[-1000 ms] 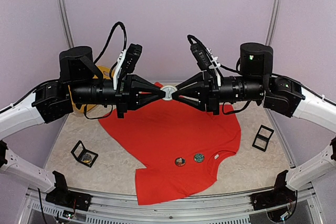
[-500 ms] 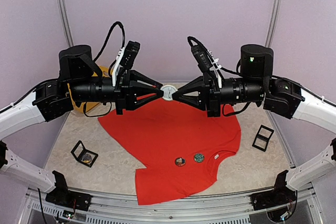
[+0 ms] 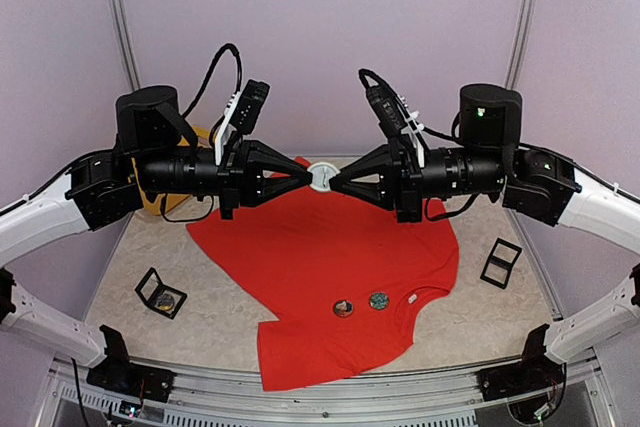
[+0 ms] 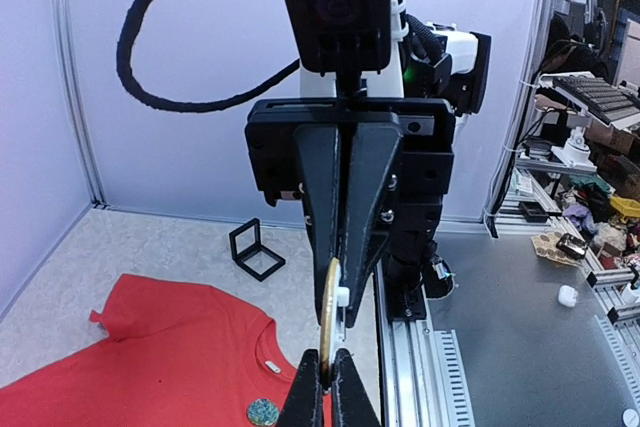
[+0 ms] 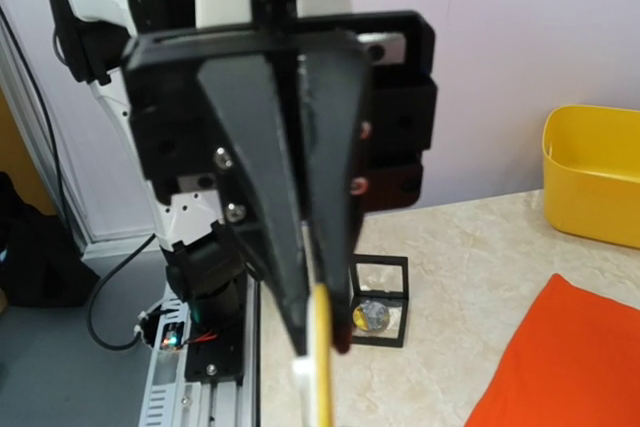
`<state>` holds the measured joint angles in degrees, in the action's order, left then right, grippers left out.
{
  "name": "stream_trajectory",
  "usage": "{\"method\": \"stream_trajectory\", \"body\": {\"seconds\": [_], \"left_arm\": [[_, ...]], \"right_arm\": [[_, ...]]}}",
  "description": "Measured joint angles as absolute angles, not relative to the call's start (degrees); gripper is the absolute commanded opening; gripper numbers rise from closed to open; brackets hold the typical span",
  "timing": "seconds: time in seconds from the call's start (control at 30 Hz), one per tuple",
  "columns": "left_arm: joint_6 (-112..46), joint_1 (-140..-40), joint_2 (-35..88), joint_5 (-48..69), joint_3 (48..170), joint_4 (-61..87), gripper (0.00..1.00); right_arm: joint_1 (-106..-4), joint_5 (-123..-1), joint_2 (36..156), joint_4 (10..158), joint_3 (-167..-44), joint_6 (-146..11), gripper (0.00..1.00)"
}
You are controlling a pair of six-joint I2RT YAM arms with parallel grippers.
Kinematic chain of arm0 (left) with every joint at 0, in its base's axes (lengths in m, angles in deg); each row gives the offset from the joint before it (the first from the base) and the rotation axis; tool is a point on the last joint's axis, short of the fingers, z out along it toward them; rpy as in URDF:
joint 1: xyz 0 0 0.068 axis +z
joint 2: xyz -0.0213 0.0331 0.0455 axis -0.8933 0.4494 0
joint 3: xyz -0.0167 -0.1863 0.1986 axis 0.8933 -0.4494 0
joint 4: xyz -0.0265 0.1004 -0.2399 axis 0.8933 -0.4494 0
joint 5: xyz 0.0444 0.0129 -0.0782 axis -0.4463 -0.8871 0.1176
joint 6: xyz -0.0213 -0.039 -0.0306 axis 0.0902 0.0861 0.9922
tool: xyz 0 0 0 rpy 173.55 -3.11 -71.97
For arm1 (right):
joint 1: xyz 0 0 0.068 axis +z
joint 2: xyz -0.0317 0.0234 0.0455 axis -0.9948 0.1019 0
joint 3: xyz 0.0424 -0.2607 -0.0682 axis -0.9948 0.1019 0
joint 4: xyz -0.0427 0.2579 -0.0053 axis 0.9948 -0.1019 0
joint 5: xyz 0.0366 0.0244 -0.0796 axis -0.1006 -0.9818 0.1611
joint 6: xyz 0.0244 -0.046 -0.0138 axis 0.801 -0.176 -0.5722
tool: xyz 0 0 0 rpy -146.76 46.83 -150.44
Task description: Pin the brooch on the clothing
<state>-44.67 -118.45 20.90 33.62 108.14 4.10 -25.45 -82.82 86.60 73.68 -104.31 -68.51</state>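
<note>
A moment back the right gripper had its jaws partly open beside the brooch (image 3: 322, 177). Now they are pressed in on it, and the left gripper holds it too. Both sets of jaws pinch the same small round white-rimmed disc from opposite sides, tip to tip, up in the air above the far end of the T-shirt (image 3: 320, 267). From the left wrist camera the brooch shows edge-on: a thin yellowish rim with a white nub, nipped between that gripper's own fingertips (image 4: 305, 402) below and the other arm's black jaws above.

The bright red T-shirt lies spread on the pale marbled surface (image 3: 140, 247), below the brooch and apart from it. Its collar is turned to the near right, with a small white neck label (image 3: 410, 299) showing. Just beside the collar a brownish badge (image 3: 343, 308) and a greenish badge (image 3: 378, 300) sit on the cloth.

Left of the T-shirt lies an open black box (image 3: 161, 293) with something round inside. To the right of the T-shirt stands an open black frame (image 3: 501, 263). A yellow basket (image 5: 592, 177) sits beyond the T-shirt's far left corner, mostly hidden behind the left arm from above. Both arms stretch across over the T-shirt's far half.
</note>
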Motion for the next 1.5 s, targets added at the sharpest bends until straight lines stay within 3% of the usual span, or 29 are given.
{"method": "stream_trajectory", "body": {"seconds": [0.17, 0.27, 0.3, 0.4, 0.63, 0.77, 1.17, 1.5], "left_arm": [[-44.47, -118.54, 20.92, 33.95, 108.14, 4.10, 0.00], [-44.50, -118.80, 20.92, 33.88, 108.11, 4.15, 0.00], [-44.50, -119.02, 20.92, 33.58, 108.05, 4.28, 0.00], [-44.95, -120.24, 20.85, 31.98, 107.52, 5.09, 0.00], [-46.48, -121.84, 20.44, 30.10, 106.67, 5.63, 0.00], [-46.66, -121.86, 20.07, 29.64, 106.56, 5.92, 0.00], [-47.49, -121.90, 19.43, 29.34, 106.04, 6.66, 0.00], [-47.99, -122.51, 19.41, 29.10, 105.80, 6.66, 0.00]], "right_arm": [[-25.45, -83.03, 86.60, 73.52, -104.33, -68.51, 0.00], [-25.48, -82.84, 86.60, 73.50, -104.33, -68.47, 0.33], [-25.48, -82.60, 86.60, 73.48, -104.33, -68.25, 0.40], [-25.45, -82.29, 86.60, 73.98, -104.31, -67.79, 0.46], [-25.45, -82.60, 86.86, 76.47, -104.31, -66.46, 0.40], [-25.45, -82.40, 86.95, 76.56, -104.03, -66.28, 0.50], [-25.45, -81.72, 86.90, 77.81, -102.24, -65.38, 0.53], [-25.45, -81.31, 86.84, 78.44, -102.24, -64.75, 0.42]]}}
